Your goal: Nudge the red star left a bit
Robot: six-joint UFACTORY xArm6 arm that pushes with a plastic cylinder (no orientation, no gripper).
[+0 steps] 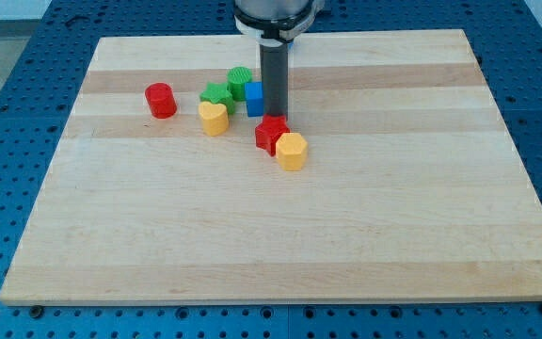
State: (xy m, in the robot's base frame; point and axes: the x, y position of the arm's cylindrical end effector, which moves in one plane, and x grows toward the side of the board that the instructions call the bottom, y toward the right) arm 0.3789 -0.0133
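Camera view looks down at an angle on a pale wooden surface (280, 235) resting on a blue pegboard base (7, 94). Going from the view's left: a red cylinder (161, 100) stands alone, well apart from the others. Next comes a cluster near the middle: a yellow heart-shaped block (214, 119), with a green block (217, 94) just above it and a second green block (240, 81) a little further toward the view's top. A blue block (254, 98) sits beside them, partly hidden by my rod. The red star (271, 133), the block I am to move, lies just below the blue one, and a yellow block (292, 151) touches it at its lower right. My end effector is a plain dark rod with no jaws, so there is nothing to spread or pinch; my tip (274, 115) rests at the star's upper edge, touching it or very nearly so. I judge that a good nudge needs my tip on the star's right side first, which means going round its top without dragging it downward. The yellow block crowds that side, so I would come in above it. Then a short, slow push toward the view's left should do, stopping before the star reaches the yellow heart.
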